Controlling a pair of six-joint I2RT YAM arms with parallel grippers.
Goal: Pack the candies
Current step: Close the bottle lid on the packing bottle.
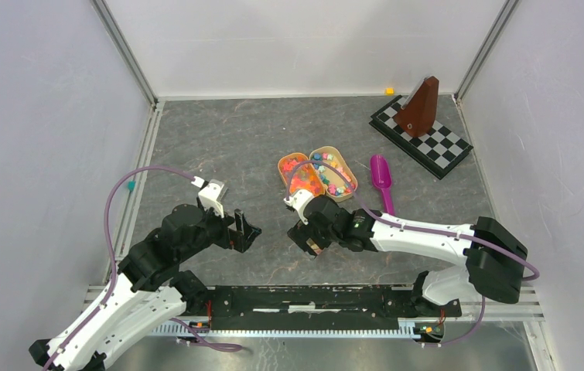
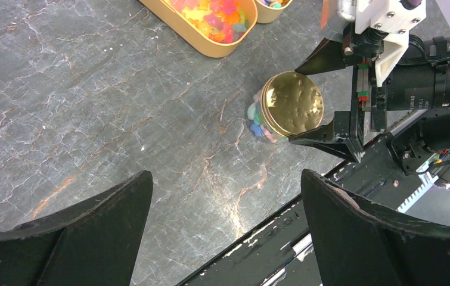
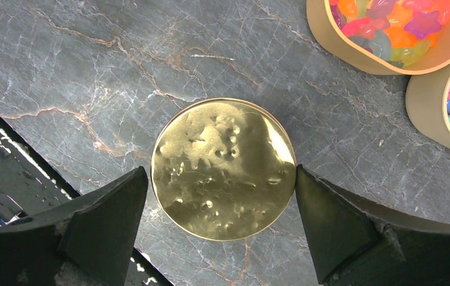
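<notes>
**benchwatcher:** What's the right hand (image 3: 222, 173) doing?

**yam_fan:** It's spread wide, with one black finger on each side of the dimpled gold metal lid (image 3: 225, 196). The tips sit just beside the rim. The lid is on a small clear glass jar (image 2: 252, 113), which stands upright on the grey marbled bench (image 1: 219, 147).

**benchwatcher:** And the sweets?

**yam_fan:** Some of the tiny bright candies (image 2: 259, 126) show through the glass just under the lid. The rest are heaped in two tan oval tins (image 1: 280, 168) that touch each other on the bench just beyond the jar. A purple plastic scoop (image 1: 382, 179) lies to the right of the tins, near them but not touching.

**benchwatcher:** Left hand?

**yam_fan:** The left hand (image 2: 227, 176) is wide open too, with nothing in it. It hangs over bare bench to the left of the jar and faces it.
</notes>
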